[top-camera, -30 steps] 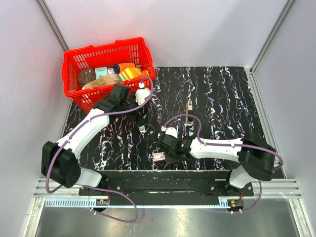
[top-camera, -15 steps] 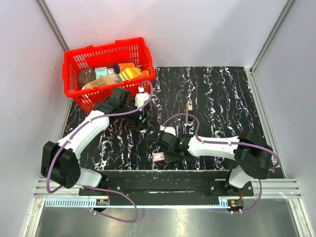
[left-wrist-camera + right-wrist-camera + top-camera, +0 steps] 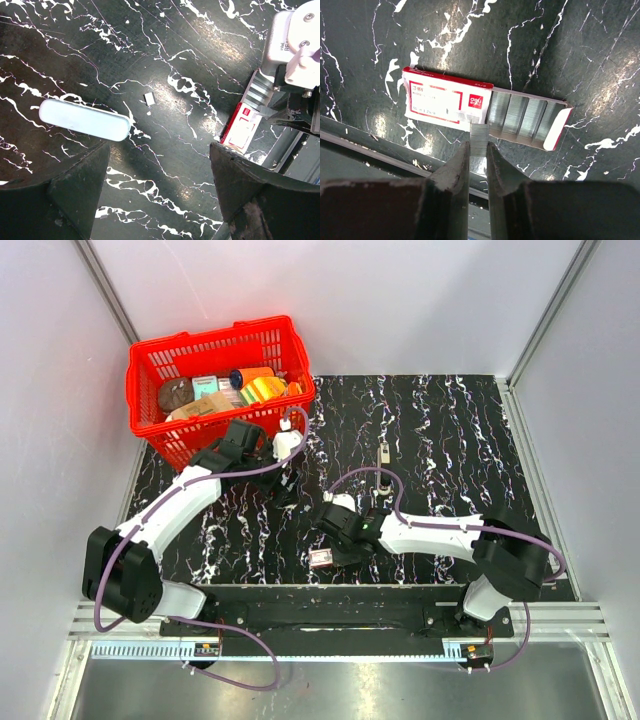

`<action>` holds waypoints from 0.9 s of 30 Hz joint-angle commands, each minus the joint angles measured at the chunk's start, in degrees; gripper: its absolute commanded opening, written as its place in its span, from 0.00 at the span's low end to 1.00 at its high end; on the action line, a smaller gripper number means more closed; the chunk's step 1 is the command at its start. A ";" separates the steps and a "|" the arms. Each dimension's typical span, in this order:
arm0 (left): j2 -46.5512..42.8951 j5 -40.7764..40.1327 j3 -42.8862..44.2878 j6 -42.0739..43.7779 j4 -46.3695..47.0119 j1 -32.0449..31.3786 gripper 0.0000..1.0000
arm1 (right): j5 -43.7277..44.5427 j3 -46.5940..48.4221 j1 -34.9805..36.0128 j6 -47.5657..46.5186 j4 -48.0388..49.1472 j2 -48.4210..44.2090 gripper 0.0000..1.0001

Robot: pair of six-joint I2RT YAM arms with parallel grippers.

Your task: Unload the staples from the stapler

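Worktop (image 3: 450,440), top view: black stone pattern with white veins. A red basket (image 3: 150,355) full of mixed goods sits at the far left corner. The left arm reaches toward the basket's near side, and the left fingers (image 3: 283,480) hang over the worktop just in front of it. The right arm bends across to the middle, so the right fingers (image 3: 335,543) are low beside a small white-and-red box (image 3: 322,558) near the front edge. The stapler cannot be made out from here.

Left wrist view: left fingers (image 3: 85,170) are spread wide with nothing between them. The stapler (image 3: 85,120), pale blue, lies flat on the worktop just beyond the tip of the finger on the picture's left, apart from it. A small white scrap (image 3: 149,99) lies further out. The box (image 3: 242,131) is at the right edge, under the other arm's wrist.

Right wrist view: right fingers (image 3: 460,160) are drawn narrow, pinching a short strip of staples (image 3: 479,134) by its near end. The strip points at the box (image 3: 447,102), which lies flat with its inner tray (image 3: 525,117) slid out to the right. The tray holds rows of staples.
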 commanded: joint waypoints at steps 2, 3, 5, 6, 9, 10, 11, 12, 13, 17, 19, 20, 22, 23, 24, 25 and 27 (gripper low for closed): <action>-2.78 1.61 -0.06 0.39 1.55 0.55 0.86 | -0.59 2.23 -0.49 -0.62 -1.27 0.32 0.09; -2.87 1.61 -0.06 0.48 1.55 0.55 0.86 | -0.50 2.32 -0.49 -0.53 -1.37 0.23 0.10; -3.04 1.61 -0.06 0.57 1.55 0.63 0.86 | -0.06 2.32 -0.49 -0.53 -1.80 -0.12 0.10; -3.13 1.61 -0.15 0.74 1.55 0.63 0.85 | 0.03 2.32 -0.49 -0.36 -1.81 -0.29 0.11; -3.31 1.70 -0.50 0.66 1.63 0.63 0.86 | -0.15 2.58 -0.49 -0.44 -1.98 -0.29 0.13; -3.31 1.79 -0.42 0.66 1.46 0.63 0.85 | -0.15 2.93 -0.49 -0.53 -2.33 -0.03 0.14; -3.39 1.70 -0.50 0.74 1.37 0.63 0.86 | -0.06 3.20 -0.49 -0.44 -2.51 0.14 0.15; -3.48 1.79 -0.50 0.75 1.37 0.72 0.86 | -0.06 3.37 -0.58 -0.70 -2.68 0.23 0.16; -3.66 1.79 -0.33 0.75 1.28 0.72 0.86 | -0.06 3.55 -0.58 -0.62 -2.86 0.32 0.16; -3.92 1.70 -0.41 0.92 1.20 0.72 0.86 | -0.06 4.08 -0.66 -0.79 -3.38 0.50 0.22; -4.01 1.79 -0.24 0.92 1.20 0.81 0.86 | -0.23 4.25 -0.66 -0.88 -3.47 0.67 0.26; -4.01 1.88 -0.33 0.92 1.02 0.81 0.86 | -0.23 4.34 -0.66 -0.88 -3.39 0.67 0.27; -4.01 1.88 0.02 1.01 0.85 0.81 0.86 | -0.23 4.25 -0.66 -0.79 -3.39 0.85 0.27; -4.10 1.79 0.11 1.01 0.67 0.81 0.86 | -0.23 4.25 -0.66 -0.71 -3.56 0.94 0.29; -4.10 1.70 0.20 1.10 0.67 0.81 0.86 | -0.32 4.17 -0.66 -0.71 -3.56 1.02 0.31; -4.27 1.79 0.20 1.18 0.49 0.81 0.86 | -0.32 4.17 -0.66 -0.71 -3.74 1.20 0.32; -4.45 1.79 0.11 1.19 0.49 0.90 0.86 | -0.41 4.17 -0.75 -0.62 -4.00 1.29 0.33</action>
